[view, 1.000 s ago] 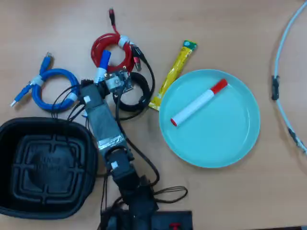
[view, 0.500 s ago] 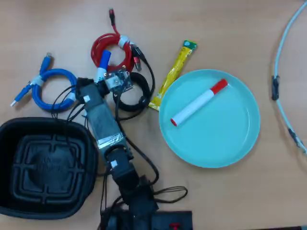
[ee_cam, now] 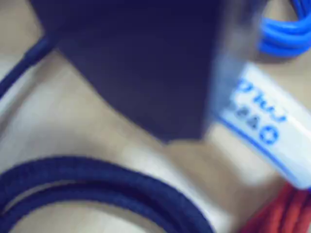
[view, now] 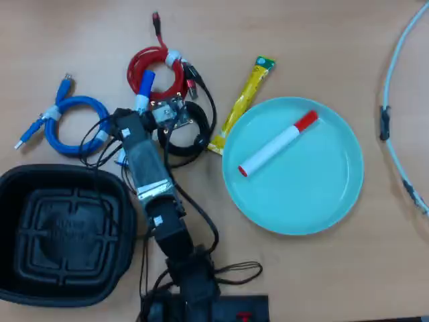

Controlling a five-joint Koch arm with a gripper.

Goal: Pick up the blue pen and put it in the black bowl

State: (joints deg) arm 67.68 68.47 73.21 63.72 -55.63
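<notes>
The blue pen (view: 145, 86) has a white barrel and a blue cap and lies across the red coiled cable (view: 155, 67) at the upper left of the overhead view. My gripper (view: 136, 115) sits right over the pen's middle. In the blurred wrist view a dark jaw fills the top middle, and the pen's white barrel with blue print (ee_cam: 265, 116) lies just right of the gripper (ee_cam: 194, 131). The second jaw is not clear, so I cannot tell if the pen is gripped. The black bowl (view: 40, 201) stands empty at the lower left.
A blue coiled cable (view: 74, 124) lies left of the gripper and a black coiled cable (view: 194, 137) to its right. A yellow sachet (view: 244, 100) and a teal plate (view: 322, 194) holding a red-capped marker (view: 278, 143) lie to the right. A white cable (view: 392, 134) runs along the right edge.
</notes>
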